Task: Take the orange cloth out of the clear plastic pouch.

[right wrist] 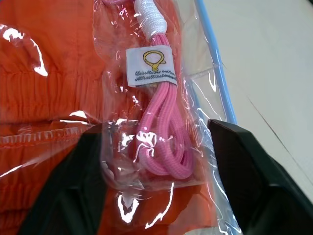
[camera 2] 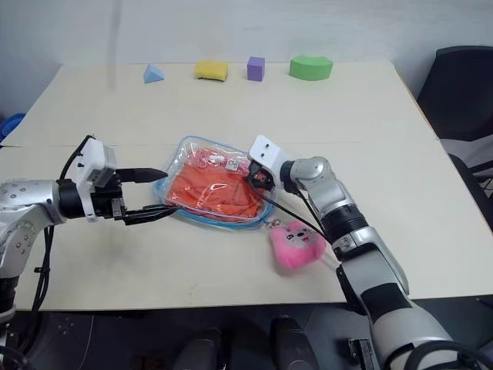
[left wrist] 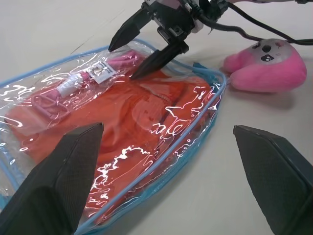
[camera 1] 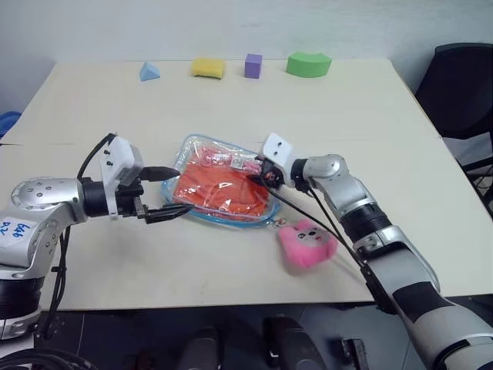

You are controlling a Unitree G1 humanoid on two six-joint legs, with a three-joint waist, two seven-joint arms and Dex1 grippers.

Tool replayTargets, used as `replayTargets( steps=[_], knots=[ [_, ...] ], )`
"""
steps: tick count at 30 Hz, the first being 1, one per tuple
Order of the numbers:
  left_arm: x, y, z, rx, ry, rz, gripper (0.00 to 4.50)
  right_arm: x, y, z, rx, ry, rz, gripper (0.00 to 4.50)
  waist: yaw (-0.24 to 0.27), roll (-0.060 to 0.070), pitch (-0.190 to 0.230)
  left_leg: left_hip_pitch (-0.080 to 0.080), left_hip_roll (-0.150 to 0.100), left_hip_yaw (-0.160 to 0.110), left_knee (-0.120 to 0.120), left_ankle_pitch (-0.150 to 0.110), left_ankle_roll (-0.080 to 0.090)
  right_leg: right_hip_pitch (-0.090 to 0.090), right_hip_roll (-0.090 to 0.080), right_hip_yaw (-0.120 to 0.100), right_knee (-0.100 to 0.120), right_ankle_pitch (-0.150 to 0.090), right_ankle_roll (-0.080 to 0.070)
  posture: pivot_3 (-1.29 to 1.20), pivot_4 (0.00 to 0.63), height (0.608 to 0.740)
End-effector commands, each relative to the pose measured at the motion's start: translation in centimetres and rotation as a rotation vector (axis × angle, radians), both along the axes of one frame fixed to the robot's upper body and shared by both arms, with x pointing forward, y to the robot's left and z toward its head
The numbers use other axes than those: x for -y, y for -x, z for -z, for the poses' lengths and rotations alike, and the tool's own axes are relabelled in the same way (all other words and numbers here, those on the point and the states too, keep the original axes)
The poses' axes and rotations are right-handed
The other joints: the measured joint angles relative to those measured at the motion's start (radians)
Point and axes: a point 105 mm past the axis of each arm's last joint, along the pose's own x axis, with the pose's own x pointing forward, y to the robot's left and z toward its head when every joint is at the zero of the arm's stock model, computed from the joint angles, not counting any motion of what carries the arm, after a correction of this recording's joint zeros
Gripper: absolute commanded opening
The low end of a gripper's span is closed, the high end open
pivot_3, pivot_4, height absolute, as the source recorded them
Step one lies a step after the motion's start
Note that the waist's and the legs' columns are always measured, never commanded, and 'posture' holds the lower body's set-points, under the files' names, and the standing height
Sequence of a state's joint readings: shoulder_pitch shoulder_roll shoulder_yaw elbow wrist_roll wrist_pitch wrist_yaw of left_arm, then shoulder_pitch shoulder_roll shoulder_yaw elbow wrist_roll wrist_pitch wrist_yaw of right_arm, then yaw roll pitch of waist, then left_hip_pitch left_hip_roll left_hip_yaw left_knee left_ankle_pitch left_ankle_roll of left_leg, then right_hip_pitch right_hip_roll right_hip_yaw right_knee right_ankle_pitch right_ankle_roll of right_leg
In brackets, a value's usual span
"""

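Observation:
The clear plastic pouch (camera 1: pixel 202 151), edged in light blue, lies flat in the middle of the table. The orange cloth (camera 1: pixel 219 193) is inside it, folded, beside a small packet of pink cord (right wrist: pixel 159 142). My left gripper (camera 1: pixel 177 193) is open at the pouch's left edge, with its fingers (left wrist: pixel 63 181) wide on either side of that end. My right gripper (left wrist: pixel 131 56) comes in from the right. Its fingers stand apart with their tips on the pouch's top, either side of the cord packet. A pink plush charm (camera 1: pixel 306 243) lies on the table by the pouch's right corner.
Along the far edge of the beige table (camera 1: pixel 370 123) stand a blue triangle block (camera 1: pixel 149 72), a yellow block (camera 1: pixel 208 67), a purple cube (camera 1: pixel 253 65) and a green arch (camera 1: pixel 309 64). A black chair (camera 1: pixel 462 92) is at the right.

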State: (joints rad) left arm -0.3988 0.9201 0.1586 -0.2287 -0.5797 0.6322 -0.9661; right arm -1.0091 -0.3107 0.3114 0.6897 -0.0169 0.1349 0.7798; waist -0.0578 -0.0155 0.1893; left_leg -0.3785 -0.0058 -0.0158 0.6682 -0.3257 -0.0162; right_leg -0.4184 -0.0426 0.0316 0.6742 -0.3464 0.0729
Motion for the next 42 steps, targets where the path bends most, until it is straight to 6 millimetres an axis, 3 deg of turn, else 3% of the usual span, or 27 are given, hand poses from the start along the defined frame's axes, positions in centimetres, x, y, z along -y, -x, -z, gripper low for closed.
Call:
replayTargets(
  steps=[1,6,9,13,15,17,20,23,26,30,34,37,40,42],
  knots=[
    [0.1,0.2,-1.0,0.066,-0.009,0.005,4.5,-0.1,0.1,-1.0,0.014,-0.024,-0.017,1.7,0.0,0.0,0.0,0.0,0.0,0.0,0.0,0.0,0.0,0.0,0.0,0.0,0.0,0.0,0.0,0.0,0.15,0.74],
    [0.6,-0.2,-1.0,0.069,0.001,0.022,4.5,0.7,0.0,-1.8,0.018,-0.046,0.009,0.07,0.0,0.0,0.0,0.0,0.0,0.0,0.0,0.0,0.0,0.0,0.0,0.0,0.0,0.0,0.0,0.0,0.15,0.74],
    [1.7,-0.5,-0.8,0.065,0.014,0.063,4.5,2.7,-0.2,-3.1,0.04,-0.062,0.066,0.03,0.002,0.0,0.0,0.0,0.0,0.0,0.0,0.0,0.0,0.0,0.0,0.0,0.0,0.0,0.0,0.0,0.15,0.74],
    [3.7,-0.6,-0.8,0.056,0.036,0.145,4.5,8.3,0.5,-5.5,0.087,-0.062,0.189,0.03,0.024,0.0,0.0,-0.002,0.0,-0.001,0.001,0.0,0.0,0.0,-0.001,0.0,-0.001,0.0,0.0,0.0,0.15,0.74],
    [5.0,-0.6,-0.7,0.059,0.042,0.2,4.5,12.9,1.7,-6.0,0.1,-0.034,0.297,0.03,0.034,0.0,0.0,-0.004,0.0,-0.001,0.002,-0.001,0.001,-0.001,-0.001,-0.001,-0.002,0.0,0.0,0.0,0.15,0.74],
    [6.2,-0.8,-0.9,0.067,0.054,0.246,4.5,18.2,3.6,-5.3,0.087,0.023,0.434,0.03,0.045,0.0,0.0,-0.012,-0.001,-0.002,0.008,-0.001,0.002,-0.006,-0.001,-0.002,0.0,0.0,0.001,0.0,0.15,0.74],
    [7.7,-1.1,-1.5,0.086,0.086,0.297,4.5,24.6,7.2,-3.1,0.018,0.06,0.641,0.03,0.059,0.0,0.0,-0.014,-0.001,-0.001,0.012,-0.002,0.003,-0.008,0.0,-0.001,0.002,0.001,0.001,0.0,0.15,0.74],
    [8.6,-1.3,-1.9,0.098,0.103,0.334,4.5,27.9,10.5,-0.7,-0.051,0.086,0.775,0.03,0.055,0.0,0.0,-0.013,-0.001,0.001,0.014,-0.002,0.004,-0.008,0.001,0.001,0.003,0.001,0.002,0.0,0.15,0.74],
    [9.0,-1.2,-1.9,0.103,0.091,0.368,4.5,28.7,12.7,1.6,-0.112,0.059,0.847,0.03,0.042,0.0,0.0,-0.009,-0.001,0.006,0.014,-0.002,0.004,-0.008,0.002,0.007,0.005,0.001,0.002,0.0,0.15,0.74],
    [8.8,-1.4,-1.6,0.115,0.052,0.374,4.5,28.1,13.6,2.4,-0.154,-0.011,0.849,0.93,0.024,0.0,0.0,-0.005,0.0,0.007,0.014,-0.002,0.004,-0.008,0.006,0.012,0.008,0.001,0.002,0.0,0.15,0.74],
    [6.9,-2.0,-0.6,0.128,-0.035,0.333,4.5,28.7,13.6,0.5,-0.128,0.01,0.833,2.28,0.029,0.0,0.0,-0.005,0.0,0.007,0.013,-0.002,0.004,-0.008,0.005,0.012,0.008,0.001,0.002,0.0,0.15,0.74],
    [4.3,-2.7,0.5,0.148,-0.164,0.287,4.5,28.8,13.6,-2.2,-0.094,0.039,0.761,3.35,0.032,0.0,0.0,-0.005,0.0,0.007,0.014,-0.002,0.004,-0.008,0.004,0.012,0.008,0.001,0.002,0.0,0.15,0.74],
    [1.3,-3.5,1.5,0.165,-0.295,0.243,4.5,26.4,14.3,-4.8,-0.107,0.042,0.561,4.34,0.032,0.0,0.0,-0.006,0.0,0.007,0.013,-0.003,0.005,-0.008,0.005,0.011,0.007,0.001,0.002,0.0,0.15,0.74],
    [-0.4,-3.9,1.9,0.176,-0.373,0.224,4.5,23.4,15.3,-6.3,-0.141,0.025,0.368,4.34,0.033,0.0,0.0,-0.006,0.0,0.006,0.013,-0.004,0.006,-0.008,0.005,0.01,0.006,0.001,0.002,0.0,0.15,0.74]
  ],
)
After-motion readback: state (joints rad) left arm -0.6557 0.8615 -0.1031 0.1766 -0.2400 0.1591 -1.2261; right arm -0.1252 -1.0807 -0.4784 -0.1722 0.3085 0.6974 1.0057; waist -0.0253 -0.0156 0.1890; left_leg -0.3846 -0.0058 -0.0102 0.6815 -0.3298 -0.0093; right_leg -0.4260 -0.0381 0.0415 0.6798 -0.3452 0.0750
